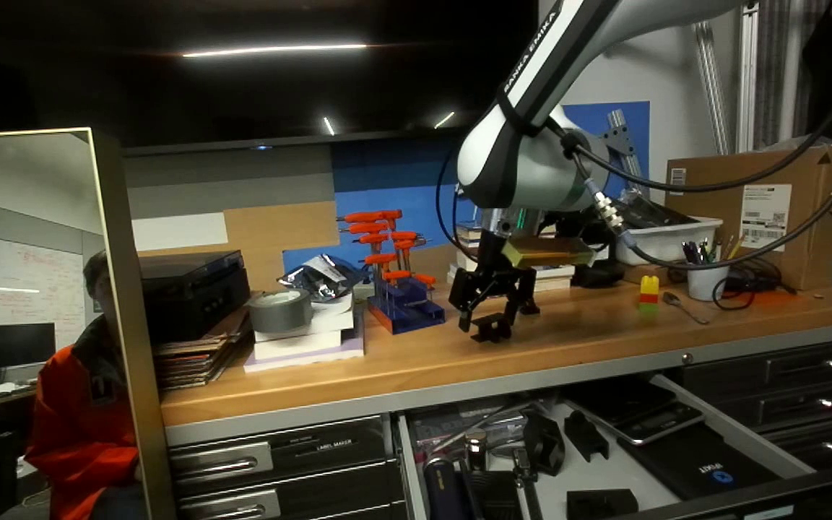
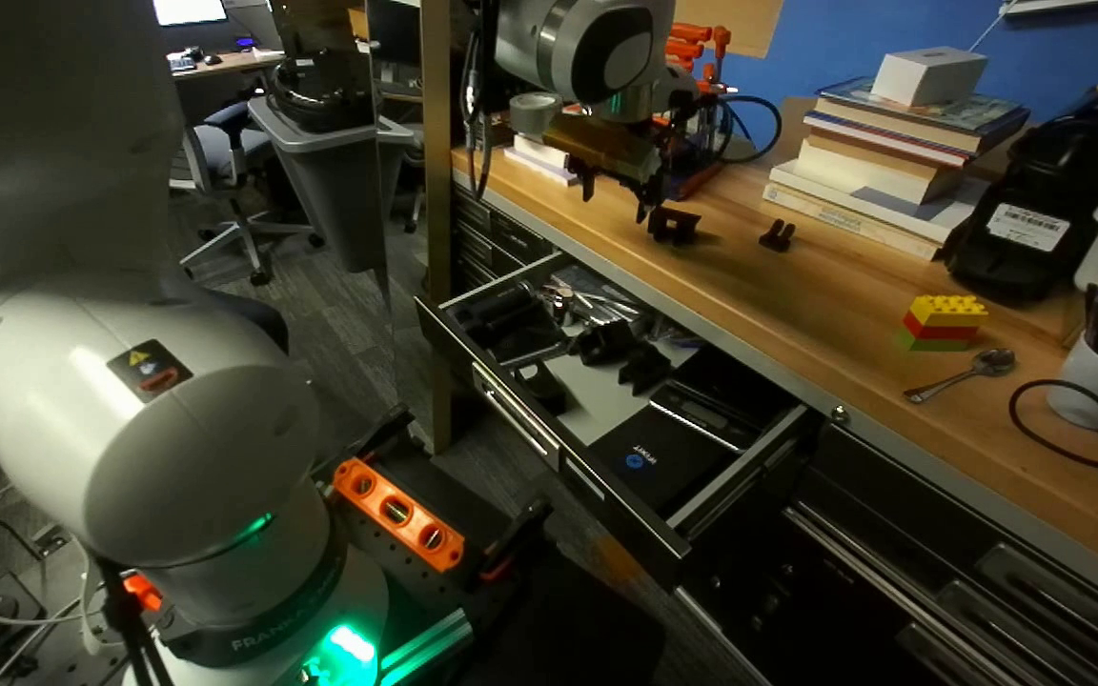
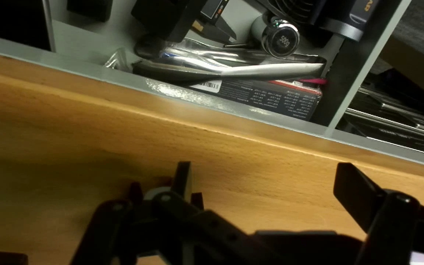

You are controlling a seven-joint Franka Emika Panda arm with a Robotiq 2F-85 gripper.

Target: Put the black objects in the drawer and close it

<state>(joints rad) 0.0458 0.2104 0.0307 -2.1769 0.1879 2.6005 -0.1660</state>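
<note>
- Gripper (image 3: pixel 263 178) hovers, fingers (image 3: pixel 357 197) spread, holding nothing.
- Black block (image 2: pixel 673 226) sits below, nearer one finger; second block (image 2: pixel 778 235) lies farther out.
- Descending off-centre could land that finger on the block, tipping it.

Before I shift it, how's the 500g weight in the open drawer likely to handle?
The 500g weight is probably heavy for its size, given its marking and metallic look. Its mirror-like end suggests a smooth, possibly slippery surface. It's round, so it could roll if laid on its side, though the crowded drawer might stop it early.
</note>
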